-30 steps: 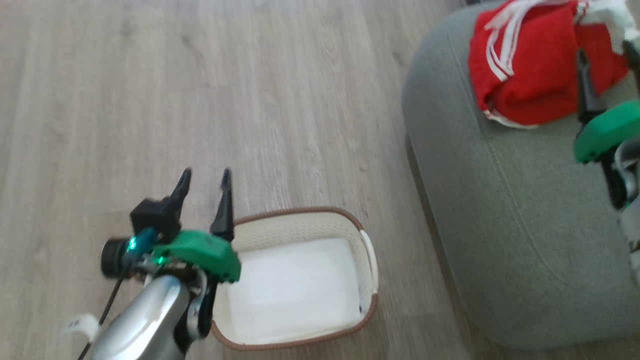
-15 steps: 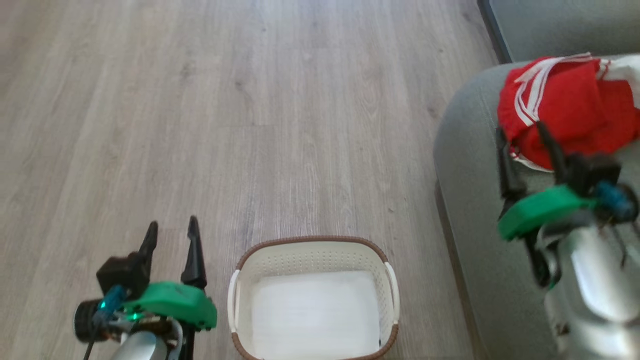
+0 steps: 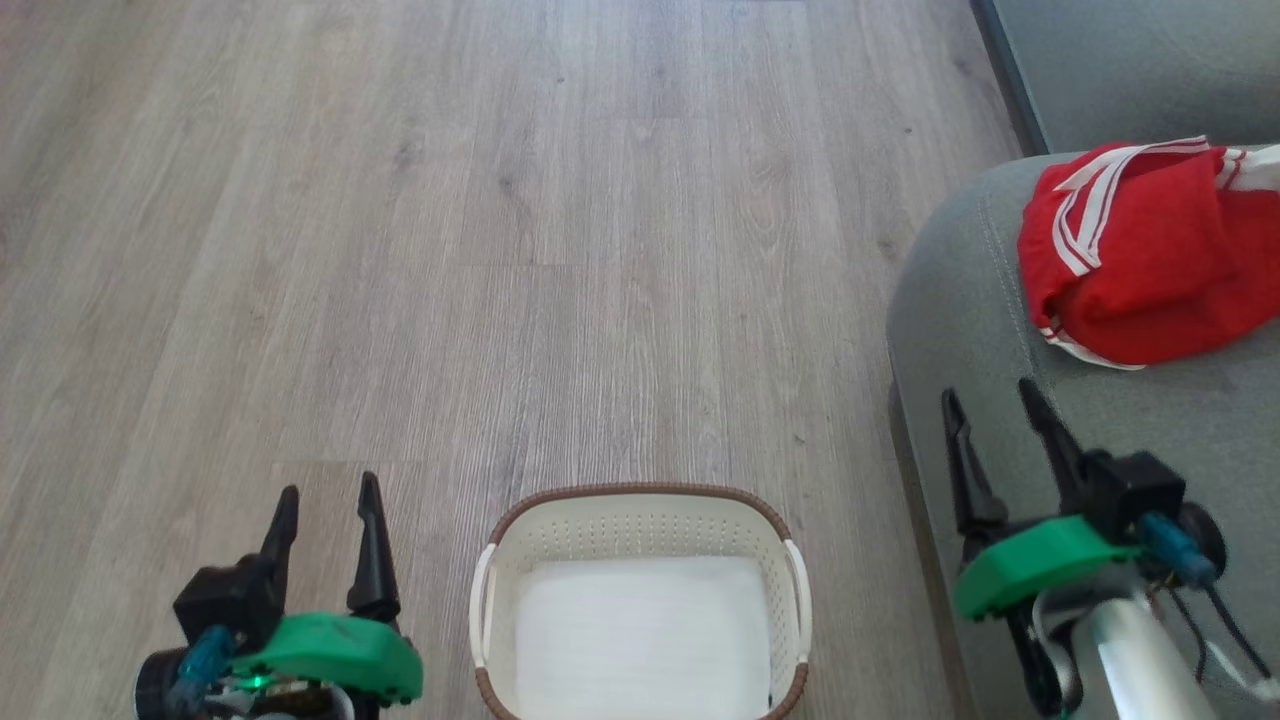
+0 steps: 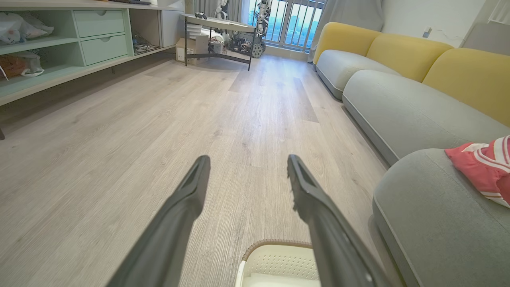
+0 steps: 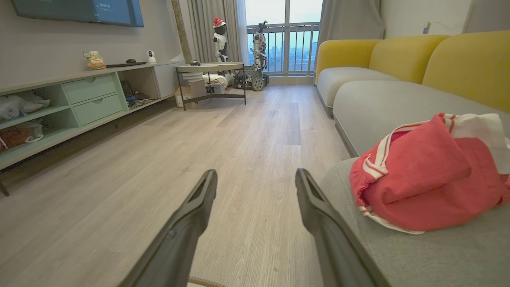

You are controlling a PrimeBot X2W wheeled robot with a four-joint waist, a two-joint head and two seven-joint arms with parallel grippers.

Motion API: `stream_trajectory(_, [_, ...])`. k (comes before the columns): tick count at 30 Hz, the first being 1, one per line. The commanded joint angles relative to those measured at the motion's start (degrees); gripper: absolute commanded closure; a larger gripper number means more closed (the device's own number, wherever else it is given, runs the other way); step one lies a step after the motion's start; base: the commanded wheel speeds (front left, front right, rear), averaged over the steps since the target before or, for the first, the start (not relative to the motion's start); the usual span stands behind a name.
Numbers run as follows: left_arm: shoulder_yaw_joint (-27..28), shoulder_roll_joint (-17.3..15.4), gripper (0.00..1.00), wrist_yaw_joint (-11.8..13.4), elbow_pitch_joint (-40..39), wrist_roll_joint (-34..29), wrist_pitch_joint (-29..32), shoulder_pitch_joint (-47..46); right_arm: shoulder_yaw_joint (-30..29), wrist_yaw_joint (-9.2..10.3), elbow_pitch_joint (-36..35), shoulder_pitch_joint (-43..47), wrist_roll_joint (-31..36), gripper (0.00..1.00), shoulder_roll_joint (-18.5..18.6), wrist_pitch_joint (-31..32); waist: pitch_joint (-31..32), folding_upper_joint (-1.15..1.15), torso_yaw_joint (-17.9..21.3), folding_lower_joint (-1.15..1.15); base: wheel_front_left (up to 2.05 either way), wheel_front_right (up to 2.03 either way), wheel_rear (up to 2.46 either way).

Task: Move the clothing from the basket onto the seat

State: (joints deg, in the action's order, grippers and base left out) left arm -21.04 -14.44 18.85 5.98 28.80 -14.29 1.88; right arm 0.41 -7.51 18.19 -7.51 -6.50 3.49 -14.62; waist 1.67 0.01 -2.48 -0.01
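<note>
The red clothing (image 3: 1140, 265) with white stripes lies bunched on the grey-green seat (image 3: 960, 330) at the right; it also shows in the right wrist view (image 5: 426, 183) and at the left wrist view's edge (image 4: 484, 167). The white basket (image 3: 640, 525) with a brown rim stands on the floor at bottom centre, holding just a flat white liner sheet (image 3: 640, 630). My right gripper (image 3: 990, 410) is open over the seat's front edge, below the clothing and apart from it. My left gripper (image 3: 325, 500) is open above the floor, left of the basket.
Pale wood floor (image 3: 500, 250) stretches ahead. The sofa has further grey cushions (image 5: 382, 99) and yellow backrests (image 5: 402, 52). A low shelf unit with green drawers (image 5: 91, 97) lines the left wall, and a small dark-legged table (image 5: 211, 79) stands far ahead.
The camera has swung, shifting the whole view. My right gripper has drawn back from the clothing, which stays on the seat. The left gripper stays open beside the basket.
</note>
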Motion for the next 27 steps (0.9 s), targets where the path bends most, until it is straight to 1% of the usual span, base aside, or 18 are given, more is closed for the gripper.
stream_trajectory(1, [3.3,-0.1,0.0,-0.4,-1.5,-0.9,-0.7,-1.5,1.8,0.02,-2.8,-0.4,-1.1,0.0,-0.6,-0.4,0.1,-0.01,0.0,0.01,0.0,0.0,0.0])
stream_trajectory(7, [5.1,0.7,0.0,-1.6,-0.8,-2.7,-0.7,0.8,2.4,0.02,-4.7,2.6,-3.1,0.0,-0.6,-0.4,0.2,-0.01,0.3,0.01,0.0,0.0,0.0])
stream_trajectory(12, [6.4,1.6,0.0,-2.5,-0.5,-3.8,-0.7,2.1,2.0,0.02,-5.4,3.6,-3.2,0.0,-0.6,-0.4,0.4,-0.01,0.7,0.01,0.0,0.0,0.0])
stream_trajectory(27, [8.2,3.1,0.0,-4.6,0.5,-6.2,-0.7,2.8,1.7,0.02,-5.0,4.5,-3.4,0.0,-0.6,-0.4,0.8,-0.01,0.5,0.01,0.0,0.0,0.0])
